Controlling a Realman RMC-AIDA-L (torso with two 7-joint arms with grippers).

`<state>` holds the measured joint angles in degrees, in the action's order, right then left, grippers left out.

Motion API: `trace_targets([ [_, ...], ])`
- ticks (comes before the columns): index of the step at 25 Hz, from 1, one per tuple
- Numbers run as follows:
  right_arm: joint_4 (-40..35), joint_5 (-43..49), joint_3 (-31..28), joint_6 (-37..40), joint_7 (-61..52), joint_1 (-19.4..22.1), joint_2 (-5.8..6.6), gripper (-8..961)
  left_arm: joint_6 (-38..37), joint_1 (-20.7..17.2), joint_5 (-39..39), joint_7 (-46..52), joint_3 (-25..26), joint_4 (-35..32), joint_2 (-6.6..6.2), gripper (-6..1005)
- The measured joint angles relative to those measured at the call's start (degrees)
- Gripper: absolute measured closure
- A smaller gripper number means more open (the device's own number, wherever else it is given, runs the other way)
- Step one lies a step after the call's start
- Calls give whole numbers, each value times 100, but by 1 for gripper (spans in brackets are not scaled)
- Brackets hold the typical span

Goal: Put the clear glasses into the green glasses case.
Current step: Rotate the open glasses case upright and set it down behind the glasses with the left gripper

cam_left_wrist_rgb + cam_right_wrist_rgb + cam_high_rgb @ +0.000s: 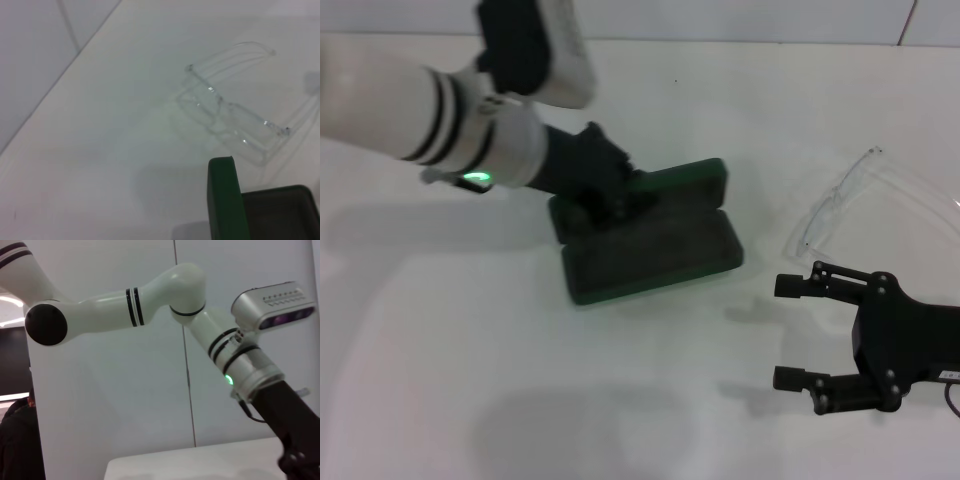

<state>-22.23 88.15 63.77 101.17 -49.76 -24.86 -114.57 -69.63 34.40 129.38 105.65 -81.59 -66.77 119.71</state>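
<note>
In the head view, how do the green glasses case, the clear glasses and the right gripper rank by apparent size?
1. green glasses case, open.
2 and 3. clear glasses and right gripper: look alike; the gripper seems nearer the camera, so unranked.

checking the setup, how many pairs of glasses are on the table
1. The clear glasses lie on the table, right of the open green glasses case and beyond the right gripper.
</note>
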Motion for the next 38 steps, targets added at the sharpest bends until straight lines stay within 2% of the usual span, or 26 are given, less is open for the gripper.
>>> trace_targets([
  [7, -1, 7, 56, 30, 209, 76, -63, 72, 372, 437, 31, -6, -721, 161, 0, 757],
  [18, 40, 60, 92, 35, 405, 122, -75, 73, 852, 605, 35, 58, -1433, 248, 22, 730],
  [38, 36, 72, 92, 34, 415, 149, -74, 74, 1082, 541, -26, 201, -1616, 244, 53, 681],
])
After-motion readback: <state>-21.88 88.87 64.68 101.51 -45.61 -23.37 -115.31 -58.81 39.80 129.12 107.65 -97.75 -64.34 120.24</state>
